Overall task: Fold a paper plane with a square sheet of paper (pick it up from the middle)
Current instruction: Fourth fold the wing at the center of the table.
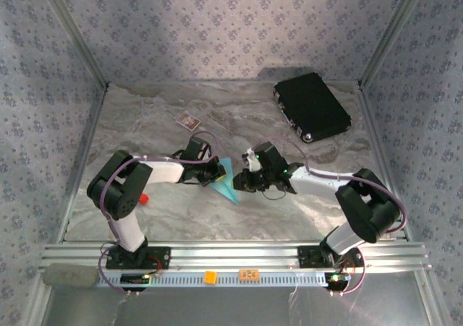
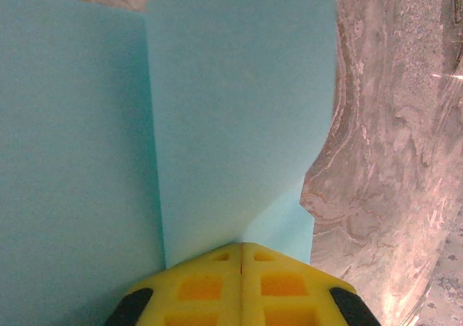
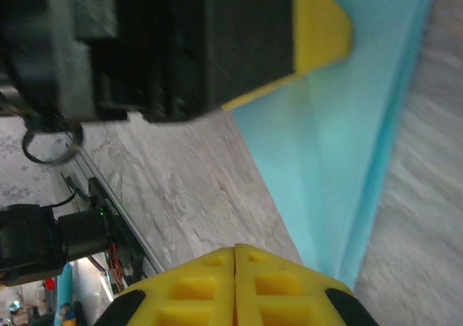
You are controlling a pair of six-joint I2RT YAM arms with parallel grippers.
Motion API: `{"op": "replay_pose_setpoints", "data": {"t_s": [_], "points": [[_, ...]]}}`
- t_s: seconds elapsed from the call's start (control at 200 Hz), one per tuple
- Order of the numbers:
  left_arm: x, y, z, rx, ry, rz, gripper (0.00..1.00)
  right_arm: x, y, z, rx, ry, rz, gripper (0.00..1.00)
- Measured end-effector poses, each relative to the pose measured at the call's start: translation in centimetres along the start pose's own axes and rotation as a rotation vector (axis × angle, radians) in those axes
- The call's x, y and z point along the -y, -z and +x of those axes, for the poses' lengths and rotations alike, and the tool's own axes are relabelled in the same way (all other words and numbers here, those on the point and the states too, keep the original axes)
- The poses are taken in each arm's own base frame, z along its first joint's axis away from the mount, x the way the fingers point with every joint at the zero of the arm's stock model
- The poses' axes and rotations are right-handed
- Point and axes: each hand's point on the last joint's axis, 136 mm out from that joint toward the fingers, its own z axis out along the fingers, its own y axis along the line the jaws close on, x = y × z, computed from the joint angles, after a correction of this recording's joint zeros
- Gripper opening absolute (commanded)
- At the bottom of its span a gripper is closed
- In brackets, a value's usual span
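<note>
Two grippers meet near the middle of the table [image 1: 181, 214], with the paper [image 1: 228, 187] between them. The left gripper [image 2: 241, 250] is down on the paper: its yellow fingers [image 2: 202, 282] press flat together and the sheet lies under their tips. The sheet is already creased. From the left wrist, one sharp fold line runs up it with a panel on either side, and from above it reads as a narrow blue wedge pointing toward the near side. The right gripper [image 3: 235, 252] also has its jaws pressed together, just beside the near tip of the paper. I cannot tell whether a corner is pinched there or the fingers merely lie against the edge. The case [image 1: 311, 108] sits far right and the card [image 1: 188, 121] far and left of centre, both well apart from the work.

I judge this to be a middle step: the first folds are in, the dart is not finished, and one arm anchors the sheet while the other works a crease or flap. The next move calls for a firm left hold while the right presses or draws along the fold. It should go slowly, since thin paper held at one edge is likely to twist or tear if the arms pull apart.
</note>
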Motion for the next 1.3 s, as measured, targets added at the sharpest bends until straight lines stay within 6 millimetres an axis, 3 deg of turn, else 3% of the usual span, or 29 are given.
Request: {"op": "replay_pose_setpoints", "data": {"t_s": [0.2, 0.49, 0.77, 0.979, 1.299], "points": [[0.0, 0.0, 0.0, 0.001, -0.001, 0.002, 0.00, 0.6, -2.5, -1.5, -0.036, -0.019, 0.011, 0.04], [0.0, 0.0, 0.0, 0.003, -0.002, 0.004, 0.00, 3.0, -4.2, -0.3, -0.089, -0.073, 0.057, 0.04], [0.0, 0.0, 0.0, 0.004, -0.003, 0.006, 0.00, 4.7, -4.4, 1.7, -0.120, -0.095, 0.090, 0.06], [0.0, 0.0, 0.0, 0.004, -0.003, 0.006, 0.00, 4.3, -3.9, 1.7, -0.105, -0.083, 0.091, 0.07], [0.0, 0.0, 0.0, 0.004, -0.003, 0.006, 0.00, 1.5, -3.5, 0.6, -0.089, -0.040, 0.058, 0.07]]}}
